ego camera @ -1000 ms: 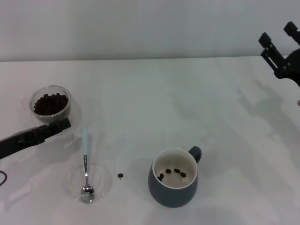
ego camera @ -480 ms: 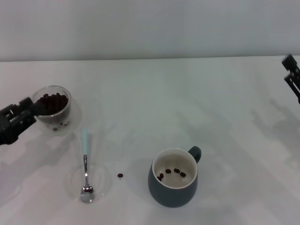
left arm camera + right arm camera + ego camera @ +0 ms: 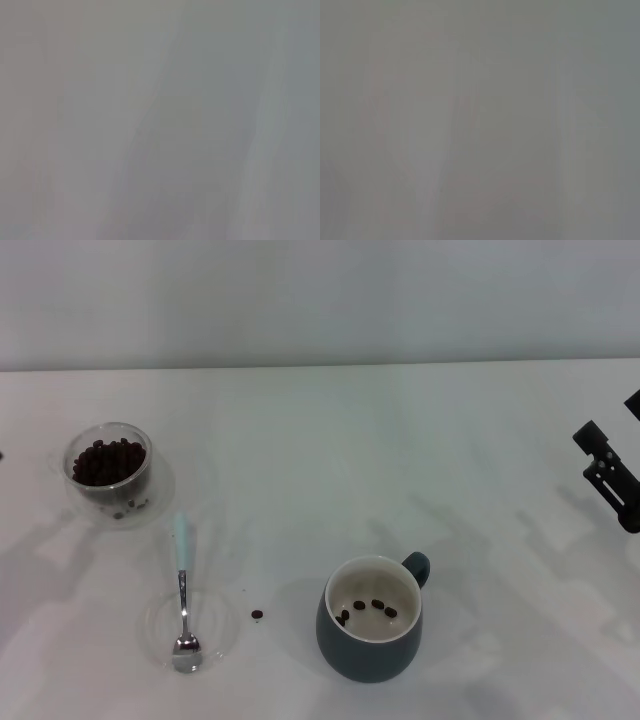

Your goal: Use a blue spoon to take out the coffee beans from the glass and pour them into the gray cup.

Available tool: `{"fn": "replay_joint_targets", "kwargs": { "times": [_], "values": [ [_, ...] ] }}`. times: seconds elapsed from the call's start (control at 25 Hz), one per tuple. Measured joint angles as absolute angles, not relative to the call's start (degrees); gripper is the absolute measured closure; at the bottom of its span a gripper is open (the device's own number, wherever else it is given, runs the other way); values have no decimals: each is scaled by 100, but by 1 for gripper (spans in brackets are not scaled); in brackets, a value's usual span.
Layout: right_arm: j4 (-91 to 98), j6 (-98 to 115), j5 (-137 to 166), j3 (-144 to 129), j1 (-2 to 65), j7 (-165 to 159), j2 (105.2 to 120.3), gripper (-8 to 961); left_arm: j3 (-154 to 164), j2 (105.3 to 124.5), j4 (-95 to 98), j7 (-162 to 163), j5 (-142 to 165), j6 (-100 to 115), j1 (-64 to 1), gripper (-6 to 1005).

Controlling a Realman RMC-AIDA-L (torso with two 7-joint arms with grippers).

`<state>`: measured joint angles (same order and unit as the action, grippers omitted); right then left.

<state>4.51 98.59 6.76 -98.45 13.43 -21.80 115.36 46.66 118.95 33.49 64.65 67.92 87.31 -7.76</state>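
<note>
In the head view, the glass (image 3: 109, 472) holding the coffee beans (image 3: 104, 460) is standing near the tabletop's (image 3: 330, 460) left edge; the blue spoon (image 3: 183, 592) is lying with its bowl in a shallow clear dish (image 3: 188, 629) near the front edge, and the gray cup (image 3: 371, 619), with a few beans inside, is sitting toward the front centre with one stray bean (image 3: 257, 615) between dish and cup. The right gripper (image 3: 612, 468) is hanging at the right edge, holding nothing, its fingers apparently spread; the left gripper is out of view. Both wrist views are showing only a blank grey field.

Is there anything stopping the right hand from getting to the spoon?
Probably not. The spoon lies uncovered in a clear dish, its handle free. But the right hand sits at the far edge, with the mug roughly between, so it must go around or over.
</note>
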Motion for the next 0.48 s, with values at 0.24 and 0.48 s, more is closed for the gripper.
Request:
{"fn": "replay_joint_targets", "kwargs": {
  "times": [0.24, 0.48],
  "values": [
    [448, 9916, 593, -9779, 1278, -2159, 11510, 254, 4667, 11905, 2816, 5464, 5975, 9031, -634, 533],
    [343, 9916, 478, -9627, 1239, -2132, 11502, 254, 4680, 11920, 1753, 3999, 5085, 9524, -601, 533]
  ]
}}
